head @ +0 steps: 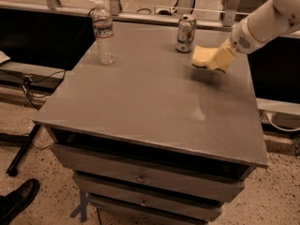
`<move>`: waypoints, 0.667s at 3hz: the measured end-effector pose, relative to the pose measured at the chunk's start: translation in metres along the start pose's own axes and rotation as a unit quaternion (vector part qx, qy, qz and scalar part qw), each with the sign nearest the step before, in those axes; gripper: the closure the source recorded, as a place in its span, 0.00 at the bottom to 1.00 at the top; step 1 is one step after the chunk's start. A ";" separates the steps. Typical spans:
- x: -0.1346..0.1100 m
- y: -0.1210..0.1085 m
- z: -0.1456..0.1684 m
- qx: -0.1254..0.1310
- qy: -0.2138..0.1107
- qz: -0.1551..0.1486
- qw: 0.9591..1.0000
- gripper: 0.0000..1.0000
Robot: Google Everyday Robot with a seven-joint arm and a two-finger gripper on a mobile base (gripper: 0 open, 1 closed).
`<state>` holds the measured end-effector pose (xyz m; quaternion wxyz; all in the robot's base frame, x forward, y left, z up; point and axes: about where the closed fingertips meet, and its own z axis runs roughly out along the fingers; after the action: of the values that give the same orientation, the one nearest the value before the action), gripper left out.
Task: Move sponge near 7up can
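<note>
Your white arm (262,20) comes in from the upper right, sloping down-left. Its cream gripper (215,60) is clamped on the pale yellow wavy-edged sponge (200,55), held just above the grey metal table (140,107). The silver-green 7up can (186,33) stands just left of and behind the gripper, near the sponge but not touching. The clear plastic water bottle (103,32) stands well to the left.

We can read no lettering anywhere: the can (186,33) shows only a red mark on green and silver, the bottle (103,32) wears an illegible label, and the gripper (219,60), clasping the sponge (201,56) just right of the can, bears none.
</note>
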<state>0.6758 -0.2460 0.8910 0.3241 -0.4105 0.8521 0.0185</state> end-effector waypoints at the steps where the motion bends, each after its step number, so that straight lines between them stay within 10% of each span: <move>1: -0.009 -0.011 0.031 -0.004 0.001 0.008 1.000 1.00; 2: -0.019 -0.017 0.051 -0.006 0.006 0.012 1.000 0.85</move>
<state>0.7240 -0.2284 0.8653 0.3160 -0.4026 0.8588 0.0247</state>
